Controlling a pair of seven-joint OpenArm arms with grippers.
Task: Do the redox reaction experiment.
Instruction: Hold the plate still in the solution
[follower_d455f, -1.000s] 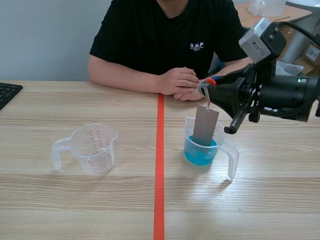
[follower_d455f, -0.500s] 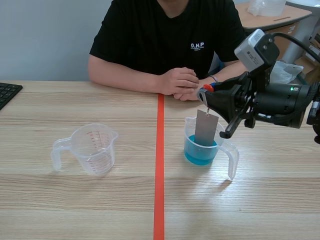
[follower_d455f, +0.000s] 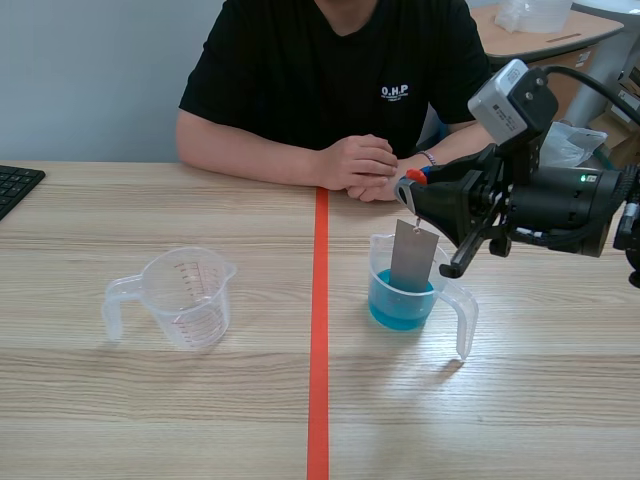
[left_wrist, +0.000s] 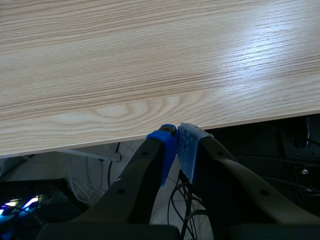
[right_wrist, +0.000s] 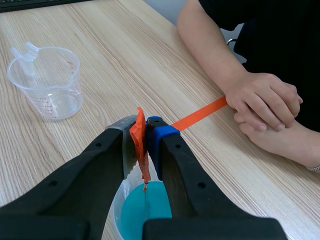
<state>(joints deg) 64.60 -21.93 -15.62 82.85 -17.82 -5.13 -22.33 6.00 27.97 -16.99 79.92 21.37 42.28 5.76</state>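
The left gripper (left_wrist: 176, 131) has its two fingers closed together, nothing between them: a blue pad (left_wrist: 166, 147) and a pale dotted pad (left_wrist: 188, 144) touching. Their tips sit at the edge of the light wooden table (left_wrist: 150, 60), which spreads out at the gripper's 12 o'clock. A bright glare (left_wrist: 260, 45) lies at 2 o'clock. Dark cables (left_wrist: 181, 200) hang at 6 o'clock, below the table edge, and a blue glow (left_wrist: 17, 206) shows at 8 o'clock.

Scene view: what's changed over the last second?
The right gripper, shut on the orange tab, came down slightly, lowering the hanging plate a little further into the cup of blue liquid. That cup, the empty cup and the person's hands stayed put.
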